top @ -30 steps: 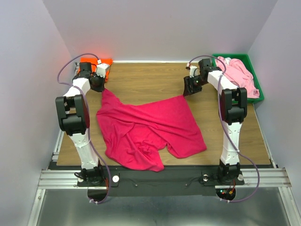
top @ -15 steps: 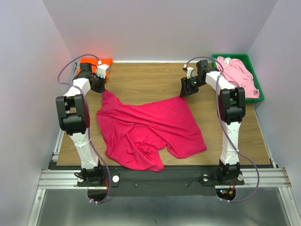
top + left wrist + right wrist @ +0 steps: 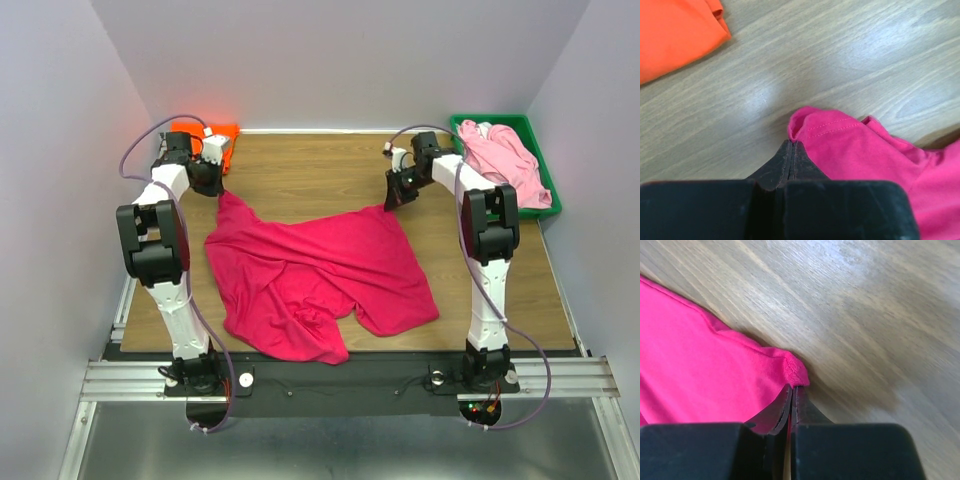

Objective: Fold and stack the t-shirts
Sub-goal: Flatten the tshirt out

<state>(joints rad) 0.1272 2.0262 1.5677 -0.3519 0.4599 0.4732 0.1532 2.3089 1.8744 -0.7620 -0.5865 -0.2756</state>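
Note:
A crimson-magenta t-shirt (image 3: 315,270) lies rumpled across the middle of the wooden table. My left gripper (image 3: 216,188) is shut on its far left corner (image 3: 830,135), with the hem pinched at the fingertips. My right gripper (image 3: 393,200) is shut on the far right corner (image 3: 790,367) of the same shirt. A bright orange t-shirt (image 3: 215,135) lies folded at the far left, behind the left gripper, and shows in the left wrist view (image 3: 675,30). A pale pink t-shirt (image 3: 505,160) is heaped in the tray.
A green plastic tray (image 3: 480,121) stands at the far right corner of the table. White walls close in on the left, the right and the back. Bare wood (image 3: 310,170) shows between the two grippers.
My right gripper has moved a little left and closed on the shirt's far right corner. The left gripper has kept its hold without moving.

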